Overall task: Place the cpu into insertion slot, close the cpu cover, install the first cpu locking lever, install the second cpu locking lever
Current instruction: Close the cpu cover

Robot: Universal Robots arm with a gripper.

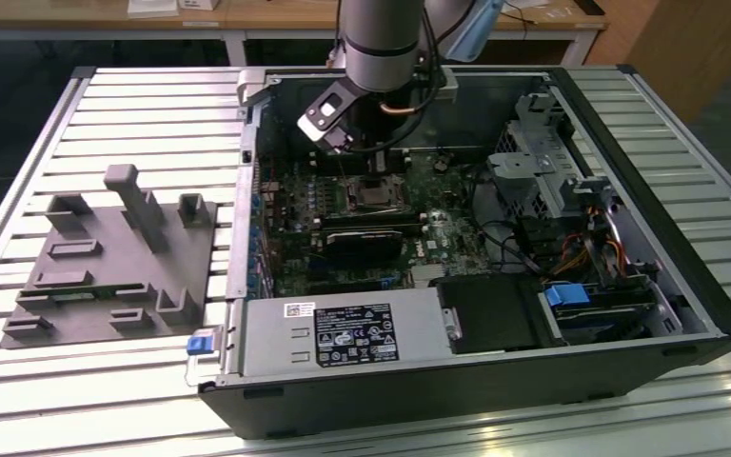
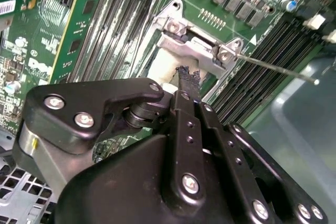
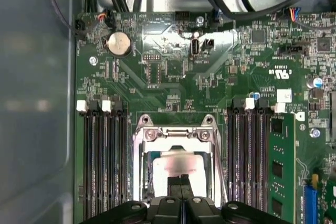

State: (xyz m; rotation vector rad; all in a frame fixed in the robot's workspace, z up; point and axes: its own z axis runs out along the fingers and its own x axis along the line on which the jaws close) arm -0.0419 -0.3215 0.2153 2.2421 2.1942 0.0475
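Pointing straight down, the end effector [image 3: 180,179] hangs over the cpu [image 3: 167,164], closed tight and empty.

The gripper [image 3: 180,180], fingers together, is hovering over the cpu [image 3: 176,165], mid-frame, sitting framed by the cover [image 3: 176,135].

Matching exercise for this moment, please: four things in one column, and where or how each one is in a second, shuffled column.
1. cpu
2. coin cell battery
3. grey fixture plate
4. gripper

A. lying on the slatted table, outside the computer case
B. round and silvery, on the green motherboard
C. sitting in the insertion slot
D. jaws shut, tips right over the cpu

Pairs: 1-C, 2-B, 3-A, 4-D
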